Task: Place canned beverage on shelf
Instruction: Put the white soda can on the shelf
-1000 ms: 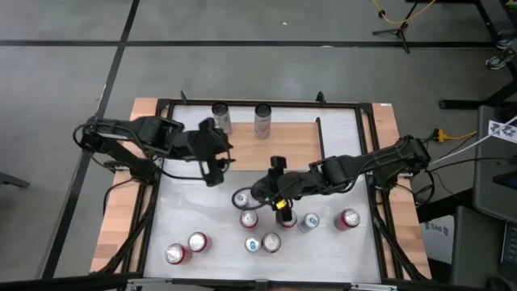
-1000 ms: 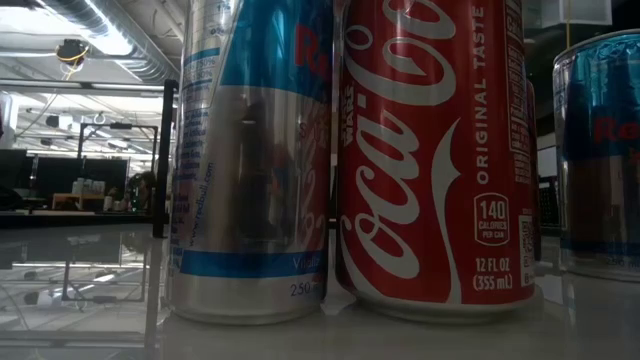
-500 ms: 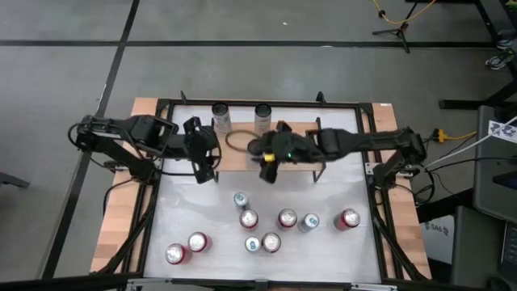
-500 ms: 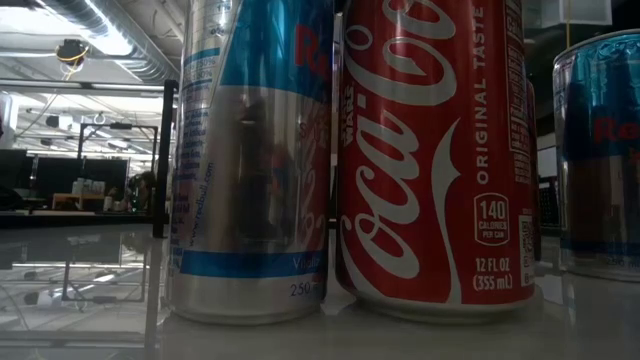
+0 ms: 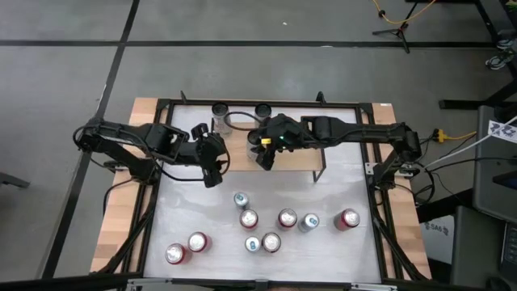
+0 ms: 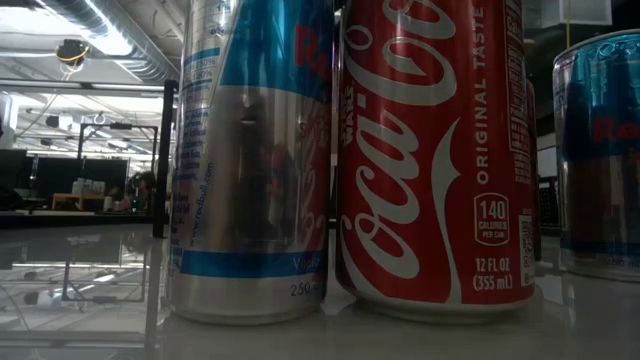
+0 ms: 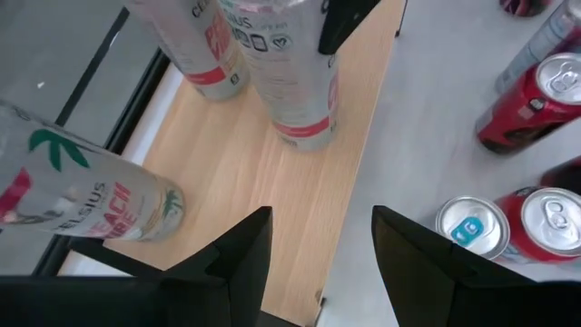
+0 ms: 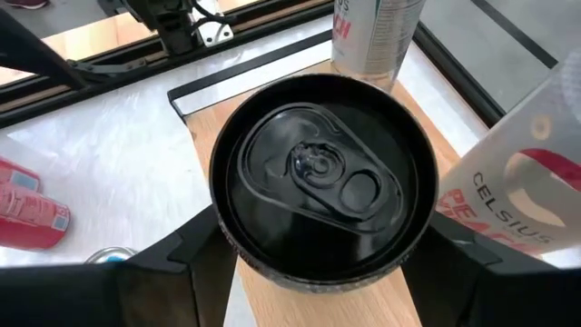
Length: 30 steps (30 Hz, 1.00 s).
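My right gripper (image 5: 259, 142) reaches over the shelf (image 5: 299, 162), a low rack with a light wood plank top, and is shut on a black-topped can (image 8: 318, 173). That can is in front of the right one of two silver Celsius cans (image 5: 220, 111) (image 5: 262, 109), which stand on their bases on the plank. The left wrist view shows the held can's pale body (image 7: 286, 77) upright, with its base at the plank (image 7: 263, 191). My left gripper (image 7: 318, 263) is open and empty, left of the held can, over the shelf's near edge. My right gripper pinches the can's side wall just under the top rim (image 8: 222, 238) between its two fingers (image 8: 172, 272), one on each side. The fingers come from above, pointing down. The can is upright with its base at the plank; I cannot tell whether it rests there.
Several cans stand on the white table nearer the front: a row in the middle (image 5: 287, 218), a pair (image 5: 262, 242) and two red ones at the front left (image 5: 186, 248). The low view is filled by a Red Bull can (image 6: 250, 160) and a Coca-Cola can (image 6: 435, 150).
My right gripper has carried the black-topped can from the middle of the table toward the far edge. It is now at the shelf, in front of the right one of the two silver cans. The can has stayed upright in the shut fingers.
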Motion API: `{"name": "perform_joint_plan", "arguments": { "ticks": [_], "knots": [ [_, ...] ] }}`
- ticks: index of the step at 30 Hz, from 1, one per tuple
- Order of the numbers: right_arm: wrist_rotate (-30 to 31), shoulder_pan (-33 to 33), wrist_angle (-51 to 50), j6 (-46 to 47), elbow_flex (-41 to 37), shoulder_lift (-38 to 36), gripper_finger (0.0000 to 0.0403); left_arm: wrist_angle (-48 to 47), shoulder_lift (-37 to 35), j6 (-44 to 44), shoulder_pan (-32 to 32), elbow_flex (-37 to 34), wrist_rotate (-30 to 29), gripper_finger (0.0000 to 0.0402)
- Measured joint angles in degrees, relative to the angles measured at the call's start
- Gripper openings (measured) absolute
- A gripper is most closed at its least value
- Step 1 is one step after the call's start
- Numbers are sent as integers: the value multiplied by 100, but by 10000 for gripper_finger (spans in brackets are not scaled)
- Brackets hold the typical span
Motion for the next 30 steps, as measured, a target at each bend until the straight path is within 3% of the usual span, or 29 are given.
{"name": "perform_joint_plan", "arguments": {
  "ticks": [22, 30],
  "knots": [
    [0, 13, -17, -11, 3, 21, 246, 379, 11, -2, 0, -275, 4, 182],
    [-25, 14, -138, -11, -28, 53, 317, 374, 11, -2, 0, -274, 4, 172]
  ]
}}
